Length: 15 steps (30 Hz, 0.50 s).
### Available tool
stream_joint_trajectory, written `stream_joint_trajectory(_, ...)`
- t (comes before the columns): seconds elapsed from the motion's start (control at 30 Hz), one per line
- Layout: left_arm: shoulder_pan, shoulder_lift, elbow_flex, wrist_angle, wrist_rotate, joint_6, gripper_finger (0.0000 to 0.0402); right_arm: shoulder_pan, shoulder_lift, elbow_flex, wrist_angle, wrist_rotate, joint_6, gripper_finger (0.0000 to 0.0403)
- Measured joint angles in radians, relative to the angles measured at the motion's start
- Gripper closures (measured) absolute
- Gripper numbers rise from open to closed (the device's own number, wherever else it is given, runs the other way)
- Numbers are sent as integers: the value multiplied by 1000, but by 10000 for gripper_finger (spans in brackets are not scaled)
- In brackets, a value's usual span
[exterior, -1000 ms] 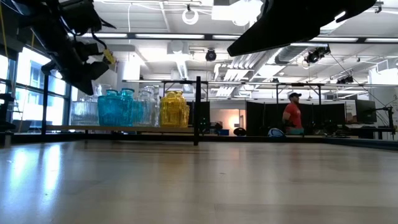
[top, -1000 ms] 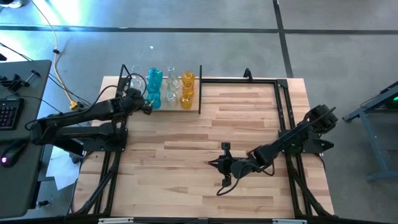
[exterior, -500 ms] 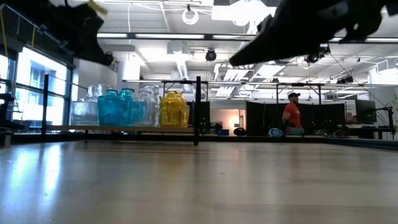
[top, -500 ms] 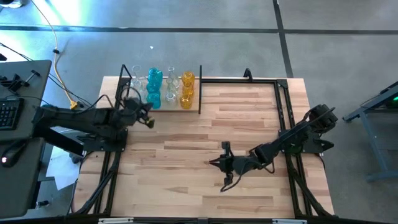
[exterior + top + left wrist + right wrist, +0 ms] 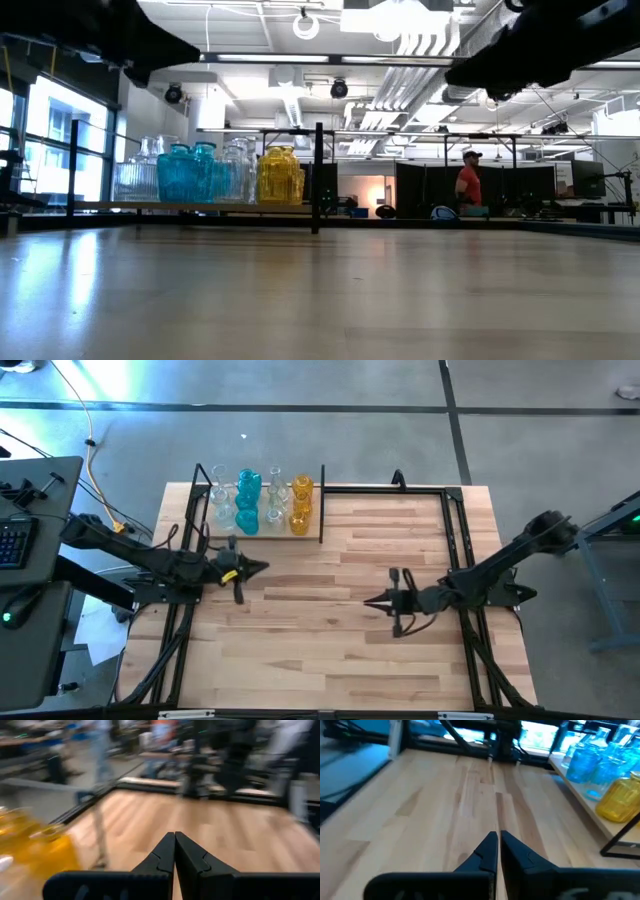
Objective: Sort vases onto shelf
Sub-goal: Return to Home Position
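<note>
Bulbous, narrow-necked vases (image 5: pixel 262 503) of translucent glass stand in rows on the shelf (image 5: pixel 200 207), a pale wood plank on a thin black frame at the tabletop's (image 5: pixel 330 650) far left corner. From the left the rows run clear, teal, clear, then amber beside the right end post. The left gripper (image 5: pixel 262 567) hovers just near of the shelf, fingers pressed together and empty. The right gripper (image 5: pixel 368 601), likewise closed on nothing, hangs over mid-tabletop. Bare striped wood lies between them.

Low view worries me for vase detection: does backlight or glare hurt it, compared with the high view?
Low view: ceiling lights and the window at left backlight the vases, tabletop shows sheen at left. High view: even light, no glare on vases.
</note>
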Motion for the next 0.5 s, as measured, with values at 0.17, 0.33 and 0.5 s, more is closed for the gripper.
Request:
stream_joint_trajectory(0.17, 0, -5, -53, 113, 154, 62, 401, -3, -136, -72, -28, -26, -2, 401)
stream_joint_trajectory(0.33, 0, -12, -85, 136, 175, 87, 401, -10, -267, -147, -44, -54, -26, 401)
stream_joint_trajectory(0.5, 1, -34, -163, 263, 189, 113, 401, -42, -431, -269, 25, -145, -18, 401)
